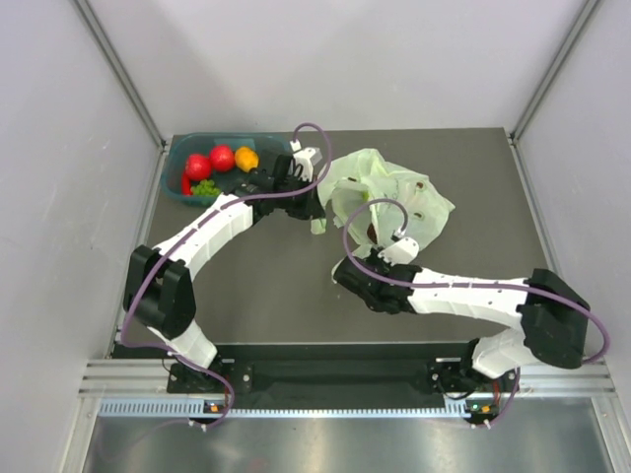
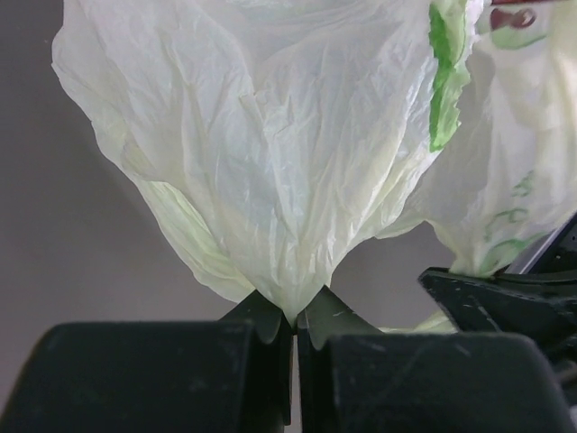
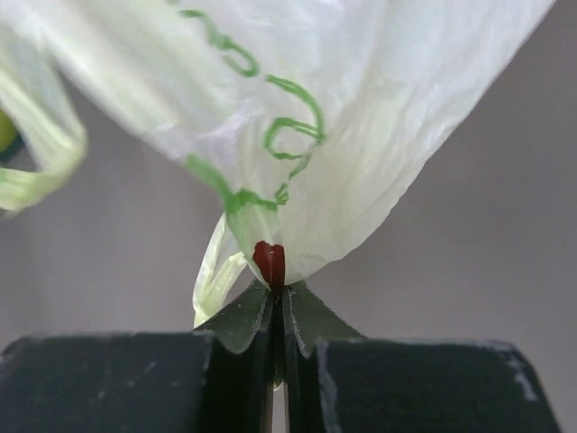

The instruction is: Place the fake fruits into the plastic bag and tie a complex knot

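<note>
- Pinching the plastic bag [image 1: 394,192] from two sides. Left gripper [image 2: 295,317]: jaws pressed together on a gathered fold of film. Right gripper [image 3: 277,290]: jaws likewise closed tight on a printed edge, with a small dark red bit at the nip; print or something else, cannot tell.
- Bag sits right of centre on the table [image 1: 266,286], beyond both wrists, puffed and crumpled.
- Fake fruits [image 1: 219,163] (reds, an orange-yellow one, green grapes) lie in the teal tub [image 1: 174,169] at the far left corner, apart from the bag.
- Progress, my reading: early. Loading not done. Dark spots show through the film; fruit or print unclear. No knot seen.
- Left to do: open the mouth, carry the fruits over, tie the handles.
- Bag's long axis runs roughly left to right across the table. Which way the mouth faces: cannot tell.
</note>
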Action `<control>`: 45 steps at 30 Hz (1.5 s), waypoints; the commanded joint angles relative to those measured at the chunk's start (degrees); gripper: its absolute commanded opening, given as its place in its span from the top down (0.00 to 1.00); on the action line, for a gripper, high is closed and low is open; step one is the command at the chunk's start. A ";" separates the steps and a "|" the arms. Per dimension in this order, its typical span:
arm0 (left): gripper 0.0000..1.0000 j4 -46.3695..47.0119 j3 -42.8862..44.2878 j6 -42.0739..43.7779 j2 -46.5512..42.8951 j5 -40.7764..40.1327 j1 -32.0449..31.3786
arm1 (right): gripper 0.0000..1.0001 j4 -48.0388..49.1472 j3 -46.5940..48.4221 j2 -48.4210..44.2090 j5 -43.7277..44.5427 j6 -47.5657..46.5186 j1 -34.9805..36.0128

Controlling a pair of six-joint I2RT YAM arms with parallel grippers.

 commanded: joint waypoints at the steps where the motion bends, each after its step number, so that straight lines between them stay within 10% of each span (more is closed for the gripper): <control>1: 1.00 -1.95 2.63 -1.13 -2.04 1.85 0.35 | 1.00 2.49 4.69 -6.69 5.66 -11.41 -0.44; 20: 1.00 -7.33 34.36 -23.18 -2.21 27.68 9.49 | 1.00 -1.28 33.24 -20.24 -30.87 -50.01 -32.15; 35: 1.00 8.23 6.95 -27.33 -8.81 29.63 13.88 | 0.91 11.88 13.67 -20.41 -55.75 -54.84 -43.51; 38: 1.00 8.32 5.45 -25.92 -8.28 29.36 13.88 | 0.86 13.91 13.39 -19.19 -59.27 -56.77 -43.42; 45: 0.94 5.96 8.43 -24.17 -8.19 28.22 13.80 | 0.40 14.88 16.91 -18.03 -64.90 -60.73 -43.42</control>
